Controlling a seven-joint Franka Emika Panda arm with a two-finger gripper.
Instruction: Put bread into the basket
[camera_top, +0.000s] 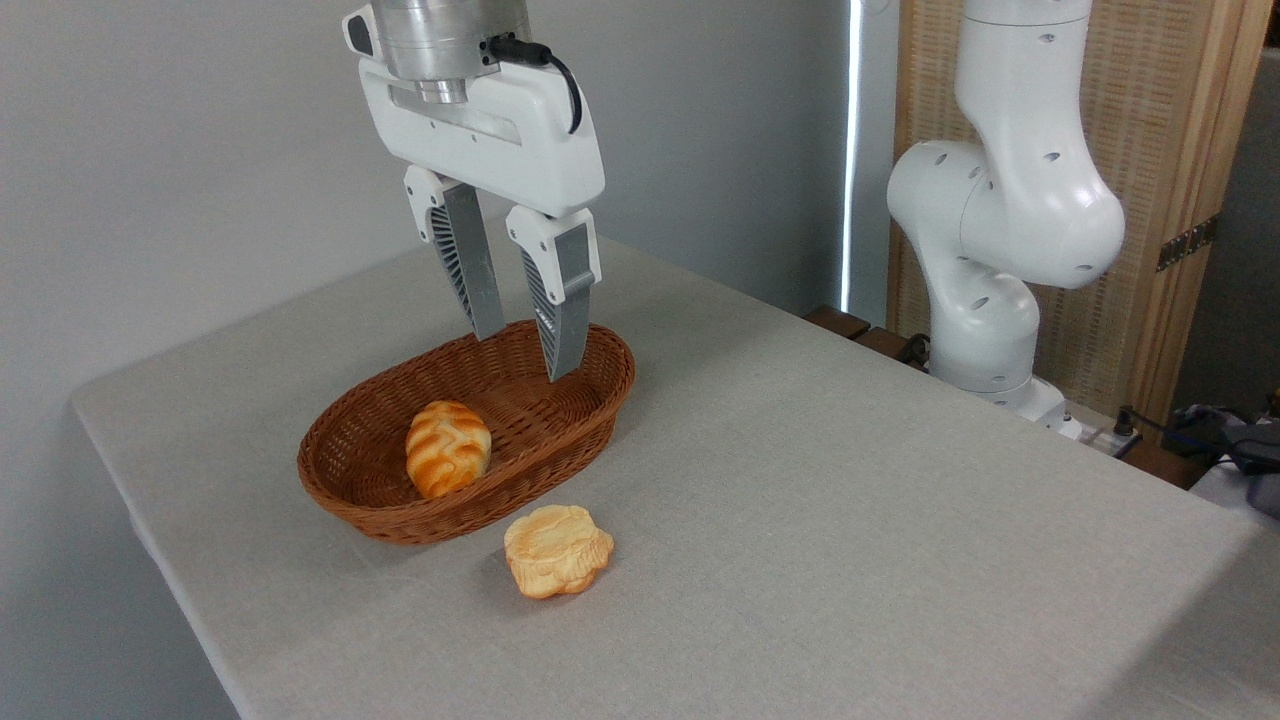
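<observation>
The bread (557, 549), a flat pale golden pastry with a lobed edge, lies on the table just in front of the basket's near rim. The basket (560, 432) is an oval reddish-brown wicker one at the left centre of the table. My gripper (526, 356) hangs about over the bread, fingers pointing down, open with nothing between them. It is well above the bread.
A plump bun (447, 447) with orange-brown and white stripes lies inside the basket. The arm's white base (990, 260) stands at the table's far right edge. The grey cloth table (850, 520) drops off at the left and front.
</observation>
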